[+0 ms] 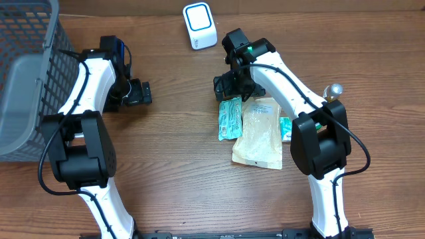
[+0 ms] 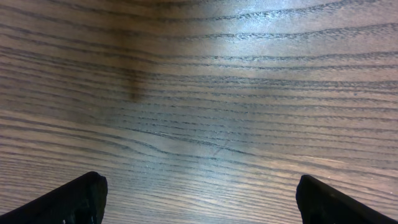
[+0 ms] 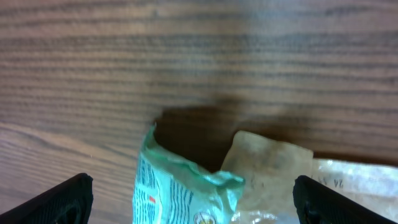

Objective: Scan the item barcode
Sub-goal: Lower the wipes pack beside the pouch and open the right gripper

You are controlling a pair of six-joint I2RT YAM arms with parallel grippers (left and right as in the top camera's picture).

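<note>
Right wrist view looked down on the brown, dark-grained wooden table (image 3: pixel 186 50). The right gripper (image 3: pixel 199 202) hung low above it, its black fingers (image 3: pixel 68 199) spread out to the frame's lower corners and pinching nothing. Below the gap lay the crumpled top end of a green packet (image 3: pixel 180 186), with a tan pouch (image 3: pixel 267 165) touching its right side.

The left wrist camera showed the left gripper (image 2: pixel 199 199) spread just as wide over bare wood, with a pale patch of glare beyond it.

From overhead, the tan pouch (image 1: pixel 259 133) and the green packet (image 1: pixel 230 118) lay flat side by side in front of the right arm. A teal-edged item (image 1: pixel 285 126) was partly hidden under that arm. The right gripper (image 1: pixel 232 86) stood over the packet's far end, and the left gripper (image 1: pixel 139 93) was well apart to the left.

Farther back, near the table's far edge, a white scanner (image 1: pixel 199 25) with a blue ring stood well apart from the packet.

At the left edge sat a grey mesh basket (image 1: pixel 40 40), with only grey walls and floor showing inside it.
</note>
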